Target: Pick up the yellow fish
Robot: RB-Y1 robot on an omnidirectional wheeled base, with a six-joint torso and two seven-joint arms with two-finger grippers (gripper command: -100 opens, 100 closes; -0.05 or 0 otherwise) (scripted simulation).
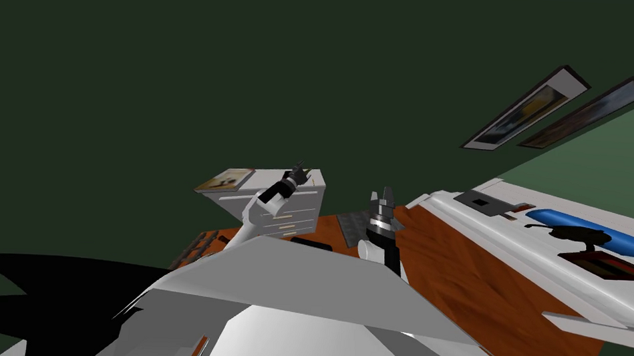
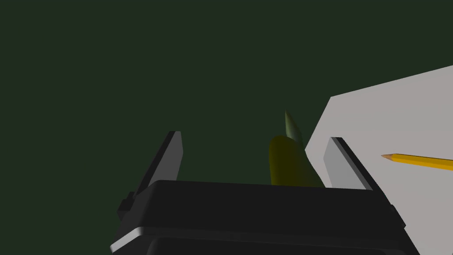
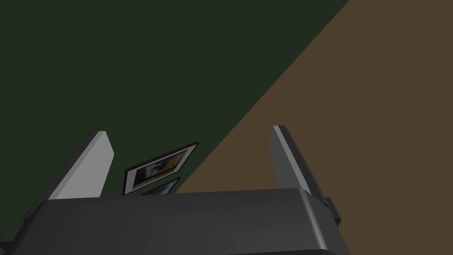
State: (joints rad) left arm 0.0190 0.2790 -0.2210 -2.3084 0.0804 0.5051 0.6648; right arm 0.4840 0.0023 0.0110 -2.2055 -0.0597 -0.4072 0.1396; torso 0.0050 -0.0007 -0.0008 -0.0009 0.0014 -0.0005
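Firstly, container: white drawer unit with pale handle strips, standing on a brown wood-grain surface against a dark green wall.
On its flat white top: a yellow sharpened pencil; at the far corner, a flat printed picture.
Task object: dull yellow, tapered fish, at the edge of the white top, its lower part hidden behind the gripper's dark body.
Left gripper: over the drawer unit, fingers spread and unclenched, holding nothing; the fish stands between them, nearer the finger beside the white top.
Right gripper: raised above the wood-grain surface, fingers spread, empty.
Surroundings: long white shelf to the right carrying a blue cylinder.
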